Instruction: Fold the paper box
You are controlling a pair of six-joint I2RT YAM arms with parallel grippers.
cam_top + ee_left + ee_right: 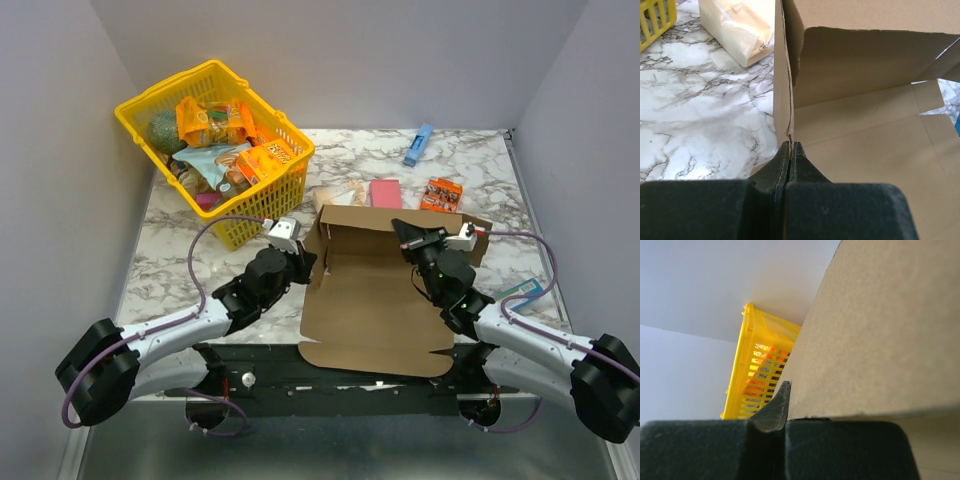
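Two grippers are seen from above at the paper box, laid half-folded mid-table between the arms: the left gripper at its left wall, the right gripper at its far one. In the left wrist view, the upright flap is clamped between closed fingers. In the right wrist view, a cardboard panel is pinched likewise, with a yellow basket beyond.

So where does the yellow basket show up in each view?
Top external: the yellow basket stands in the upper left.
Left wrist: a sliver of it in the top left corner.
Right wrist: centre left, behind the cardboard wall.
Shared landmark: the paper box, in all three views.
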